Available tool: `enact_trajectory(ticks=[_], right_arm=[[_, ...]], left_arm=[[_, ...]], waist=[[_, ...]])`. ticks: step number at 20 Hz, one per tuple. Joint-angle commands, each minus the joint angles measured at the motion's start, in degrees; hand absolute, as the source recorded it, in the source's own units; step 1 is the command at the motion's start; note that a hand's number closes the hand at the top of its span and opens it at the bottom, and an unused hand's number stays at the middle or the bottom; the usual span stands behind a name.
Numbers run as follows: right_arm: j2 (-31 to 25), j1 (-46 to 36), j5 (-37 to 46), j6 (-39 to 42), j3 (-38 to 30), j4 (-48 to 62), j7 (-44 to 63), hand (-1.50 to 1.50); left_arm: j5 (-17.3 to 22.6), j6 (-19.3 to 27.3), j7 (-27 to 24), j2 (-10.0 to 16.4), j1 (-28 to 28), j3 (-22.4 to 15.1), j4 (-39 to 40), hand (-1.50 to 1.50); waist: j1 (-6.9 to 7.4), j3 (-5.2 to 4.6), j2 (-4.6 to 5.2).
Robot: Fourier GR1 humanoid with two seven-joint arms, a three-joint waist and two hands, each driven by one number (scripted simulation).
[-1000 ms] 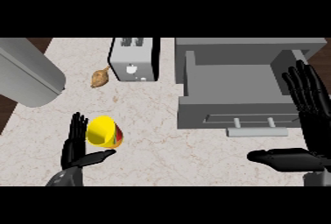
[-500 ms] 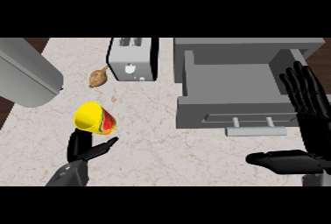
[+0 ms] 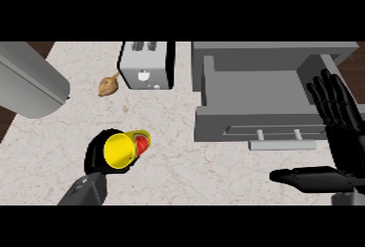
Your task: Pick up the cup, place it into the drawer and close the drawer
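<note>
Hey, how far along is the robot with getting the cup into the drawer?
Done: the grasp. The left robot hand is curled round the yellow cup. In hand: the cup is tilted, over the counter, to the left of the drawer and not yet in it. Left: placing the cup in the drawer, which stands open, then closing it. The right robot hand rests open at the drawer's right side.

one head view only, from above, steeply down onto the counter (image 3: pixel 178 166), fairly near
</note>
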Motion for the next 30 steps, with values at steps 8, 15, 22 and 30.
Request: enact_trajectory(ticks=[8,15,22,30], right_arm=[[-2.9,0.3,-3.1,3.1,-3.8,2.3,-3.0,-1.5],[-2.2,-0.3,-2.4,1.5,-3.1,-0.1,0.7,-1.5],[-3.1,0.9,-2.9,2.5,-5.2,3.4,-2.4,-1.5],[-0.4,2.1,0.6,-0.3,-1.9,-0.4,-0.3,-1.5]], left_arm=[[2.5,-8.9,-7.4,5.9,-0.6,2.6,-2.0,1.5],[3.9,-8.7,-7.1,7.6,-2.1,3.1,-7.9,1.5],[3.0,-4.4,3.7,2.0,-4.2,-2.9,-21.2,1.5],[1.4,8.0,20.8,-2.2,-11.9,-8.5,-37.4,1.5]], waist=[[-0.3,-0.04,0.21],[0.17,0.02,-0.2],[1.34,0.21,-0.65],[1.21,0.18,-0.75]])
